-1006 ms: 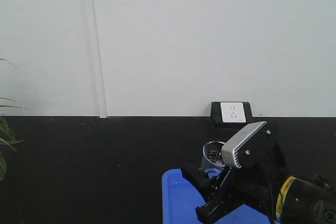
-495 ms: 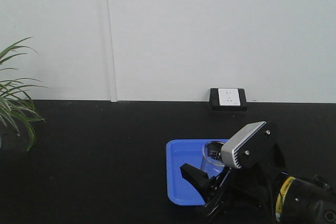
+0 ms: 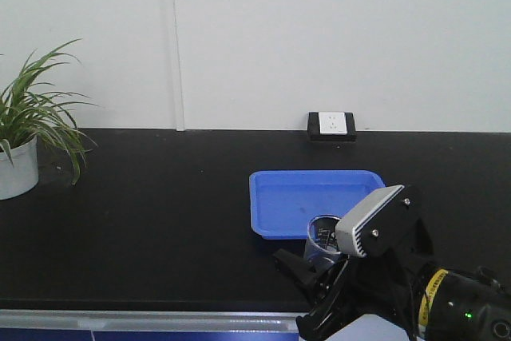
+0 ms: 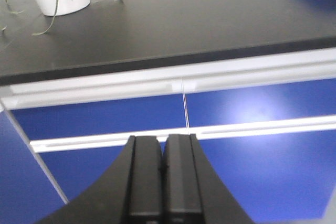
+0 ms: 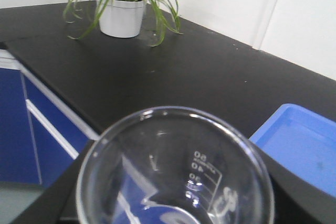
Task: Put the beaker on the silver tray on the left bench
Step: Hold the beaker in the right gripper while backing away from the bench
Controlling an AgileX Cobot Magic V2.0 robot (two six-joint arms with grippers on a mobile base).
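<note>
- Right pincer [image 3: 317,261] is gripping small clear glass beaker [image 3: 322,235] near deep blue plastic tub [image 3: 315,197]; left pincer [image 4: 163,153] is resting closed, empty.
- Risk: smooth glass slipping free in transit, shattering.

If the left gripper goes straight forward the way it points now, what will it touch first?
Probably the flat blue cabinet front below the matte black bench top. The shut left gripper aims under the bench edge, and nothing shows in between, though depth is hard to judge.

Clear graduated beaker [image 3: 322,237], upright, empty
</note>
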